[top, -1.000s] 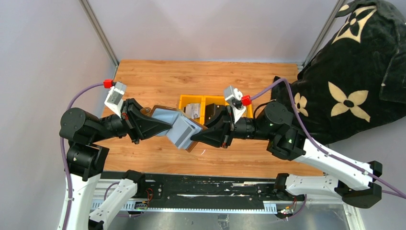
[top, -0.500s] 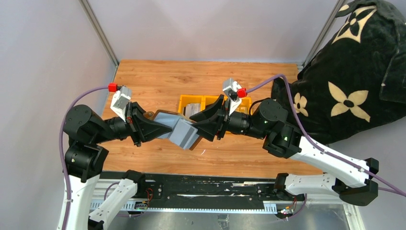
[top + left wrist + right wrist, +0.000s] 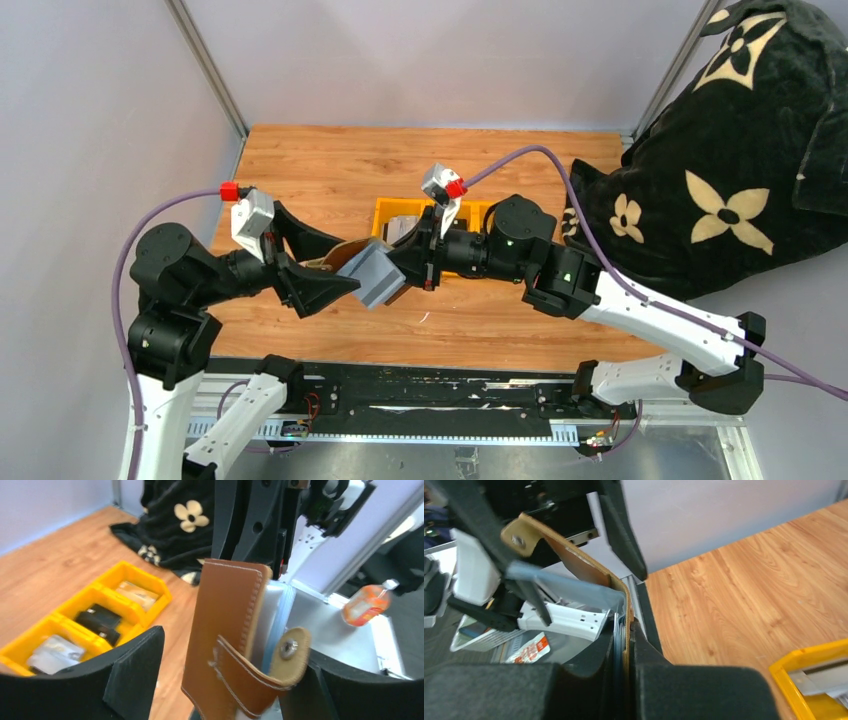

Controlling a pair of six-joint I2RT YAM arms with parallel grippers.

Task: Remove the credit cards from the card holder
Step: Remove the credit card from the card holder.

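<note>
since a second before, the left gripper [image 3: 345, 265] had let go of the card holder [image 3: 372, 275] and its jaws stood wide apart, while the right arm had swung leftward, carrying the holder along. from above, the holder hung clear of the wooden table [image 3: 330, 160], half folded, pinched at its right end by the right gripper [image 3: 402, 264]; its long axis ran along the line between the two grippers, the left one just beside its free end, and the yellow three-compartment bin [image 3: 392, 207] sat behind them. in the left wrist view the brown cover stood on edge between the spread fingers [image 3: 134, 675], its snap tab [image 3: 292, 647] close to the far one; pale leaves showed behind the cover, though whether cards remained inside could not be told. something silvery, a bulky black object [image 3: 97, 623] and a tan packet [image 3: 132, 592] lay one to each compartment. in the right wrist view the fingers [image 3: 699, 690] were clamped together on the holder's edge, a grey flap [image 3: 569, 587] splaying outward. the left gripper looked better placed to reach in, with tab and flap likely in its way.
</note>
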